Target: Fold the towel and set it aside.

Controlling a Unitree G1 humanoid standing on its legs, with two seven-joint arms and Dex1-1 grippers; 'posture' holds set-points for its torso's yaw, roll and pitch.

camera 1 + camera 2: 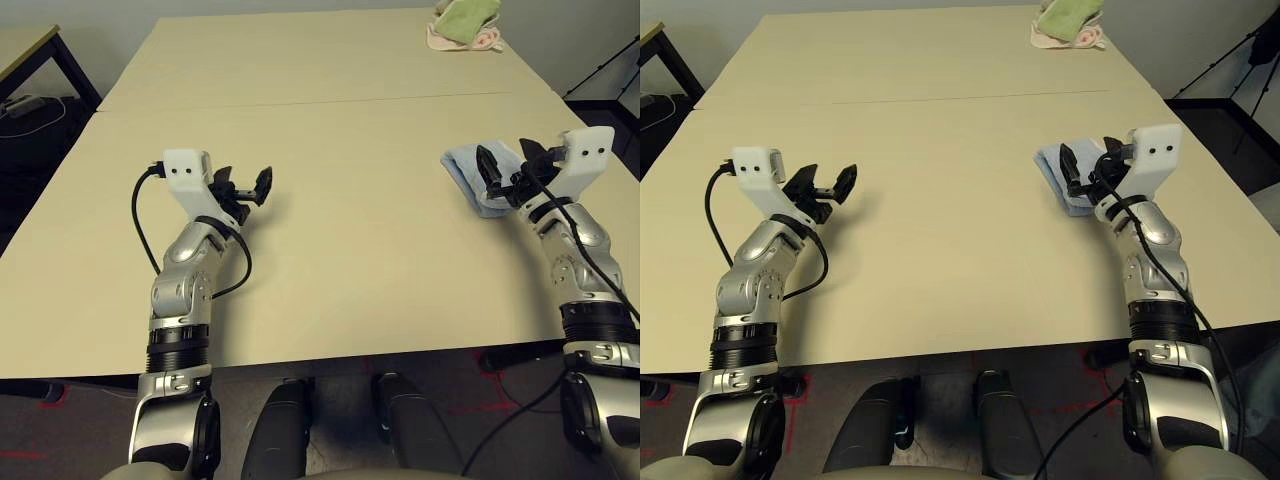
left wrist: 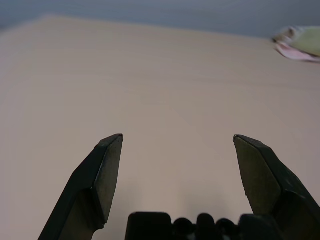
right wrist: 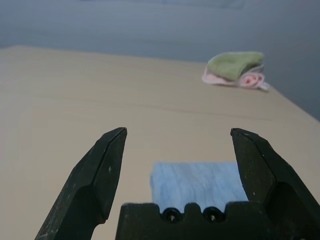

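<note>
The folded blue towel (image 1: 480,178) lies at the right of the tabletop (image 1: 330,250), seemingly set aside, both the left hand (image 2: 178,137) and right hand (image 3: 179,131) released, so only withdrawing seems needed.

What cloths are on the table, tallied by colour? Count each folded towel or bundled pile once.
Folded light blue terry towel: 1
Bundled pile of green and pink cloths: 1
Total: 2
</note>
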